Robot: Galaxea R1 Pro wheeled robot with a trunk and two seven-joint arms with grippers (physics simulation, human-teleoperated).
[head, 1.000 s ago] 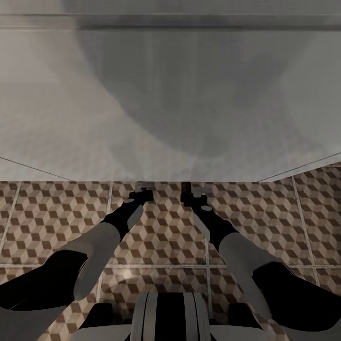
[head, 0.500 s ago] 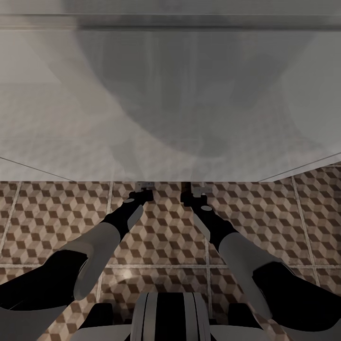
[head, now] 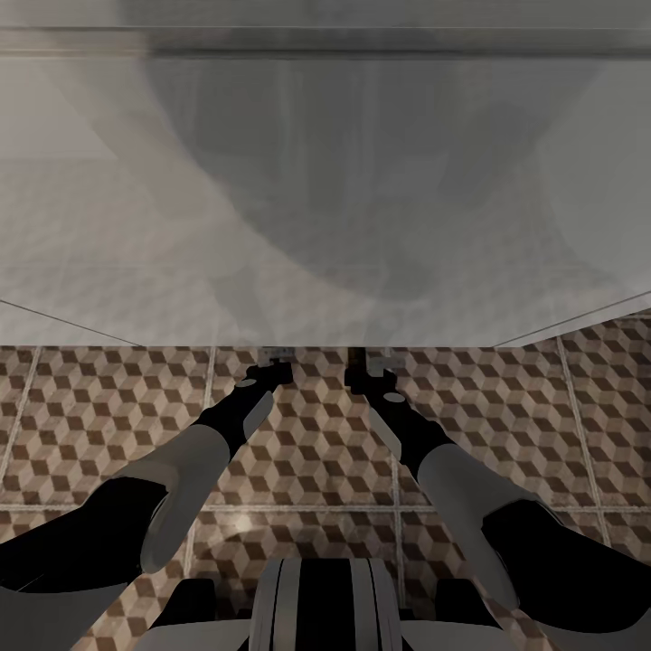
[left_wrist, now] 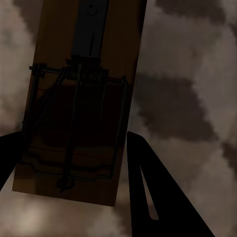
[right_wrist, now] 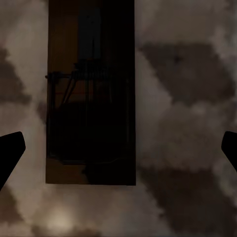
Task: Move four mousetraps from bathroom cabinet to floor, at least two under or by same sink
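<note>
In the left wrist view a mousetrap [left_wrist: 79, 113], a tan board with dark wire parts, sits slightly tilted between my left gripper's [left_wrist: 74, 136] dark fingers [left_wrist: 148, 187], which press on both its long edges. Another mousetrap [right_wrist: 91, 98] lies flat on the bathroom floor [right_wrist: 187, 148] in deep shadow, and my right gripper [right_wrist: 123, 136] stands wide open around it, well apart from its edges. From the head view both arms reach forward over the cube-patterned floor [head: 316, 452]. The left gripper [head: 274, 362] and right gripper [head: 378, 363] are tucked under the front edge of the wide white bathroom sink [head: 325, 181].
The pale sink body spans the whole upper part of the head view, and its front edge crosses just above my wrists. Patterned tiles with pale grout lines stretch to both sides of my arms. My own base [head: 321, 606] sits at the lower edge.
</note>
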